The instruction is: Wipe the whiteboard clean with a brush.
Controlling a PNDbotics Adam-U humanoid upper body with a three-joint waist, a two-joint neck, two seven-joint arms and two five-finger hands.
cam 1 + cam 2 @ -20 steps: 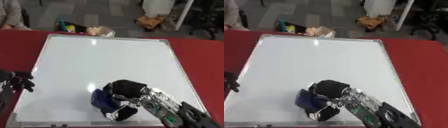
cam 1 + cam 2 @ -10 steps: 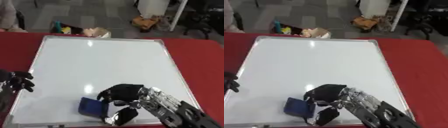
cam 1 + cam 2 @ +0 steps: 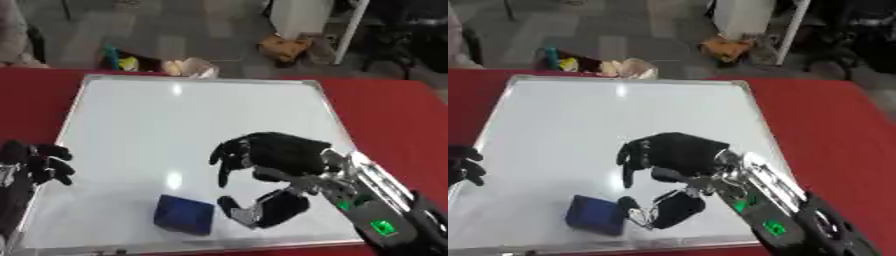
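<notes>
A white whiteboard (image 3: 192,125) with a silver frame lies flat on the red table, and its surface looks blank. A dark blue block-shaped brush (image 3: 185,214) rests on the board near its front edge. My right hand (image 3: 276,165) hovers just right of the brush, fingers spread and relaxed, thumb (image 3: 262,210) close beside the brush but not closed on it. My left hand (image 3: 35,167) shows at the board's left edge with curled fingers, holding nothing.
The red table (image 3: 394,115) stretches to the right of the board. Beyond the far edge, on the grey floor, lie a cream bag (image 3: 188,66), coloured items (image 3: 118,57) and a brown object (image 3: 284,48). A white cabinet (image 3: 306,15) stands behind.
My right hand let go of the blue brush, which now lies on the board at the front left of the hand. The hand has lifted and its fingers opened. The camera shifted slightly.
</notes>
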